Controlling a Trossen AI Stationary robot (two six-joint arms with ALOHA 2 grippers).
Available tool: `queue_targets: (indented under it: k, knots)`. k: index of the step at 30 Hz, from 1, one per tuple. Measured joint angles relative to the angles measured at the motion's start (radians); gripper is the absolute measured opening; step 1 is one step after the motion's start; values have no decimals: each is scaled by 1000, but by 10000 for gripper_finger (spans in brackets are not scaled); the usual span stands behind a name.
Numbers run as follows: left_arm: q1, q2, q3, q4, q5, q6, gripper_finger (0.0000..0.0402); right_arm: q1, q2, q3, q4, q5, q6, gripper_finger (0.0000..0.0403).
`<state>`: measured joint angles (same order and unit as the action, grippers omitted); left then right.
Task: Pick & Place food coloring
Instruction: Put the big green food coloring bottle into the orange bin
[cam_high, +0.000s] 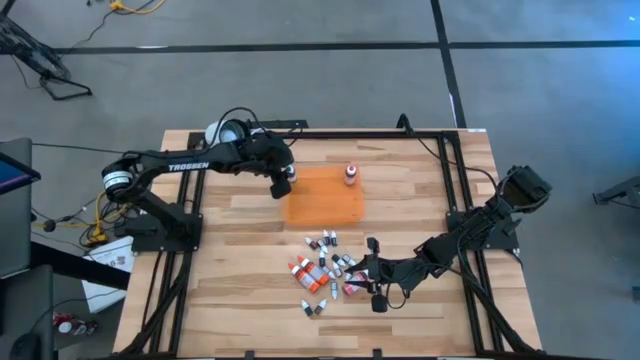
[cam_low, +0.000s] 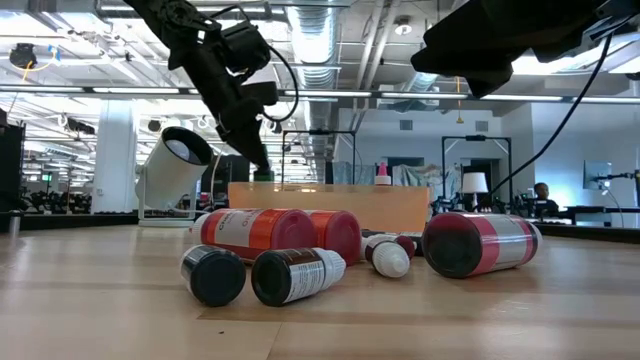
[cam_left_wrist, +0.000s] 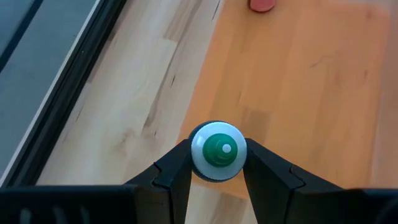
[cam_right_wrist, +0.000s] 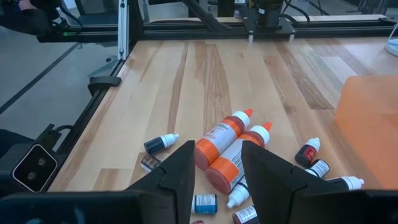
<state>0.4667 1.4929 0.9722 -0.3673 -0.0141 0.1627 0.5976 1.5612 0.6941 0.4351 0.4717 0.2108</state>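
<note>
Green-capped bottle sitting pinched in left gripper over orange tray edge. Right gripper hovering open over bottle pile.

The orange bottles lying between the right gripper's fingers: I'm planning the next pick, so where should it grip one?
Probably across the round body of the nearer orange bottle, from above. It lies flat beside its twin, tapered tips pointing away, so the label section is widest. The right gripper hangs open over it.

A flat orange tray is lying on the pale wooden counter. A white cylindrical lamp is standing at the counter's far edge.
</note>
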Motion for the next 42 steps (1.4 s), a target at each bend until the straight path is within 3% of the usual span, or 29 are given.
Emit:
queue_targets:
  k: [21, 32, 42]
  knots:
    - [22, 119, 2, 101, 3, 1, 123, 0, 0, 0, -8, 0, 0, 123]
    - [14, 122, -4, 200, 116, -16, 123, 0, 0, 0, -9, 0, 0, 123]
    - [7, 122, -4, 334, 146, -26, 123, -5, 0, 0, -9, 0, 0, 123]
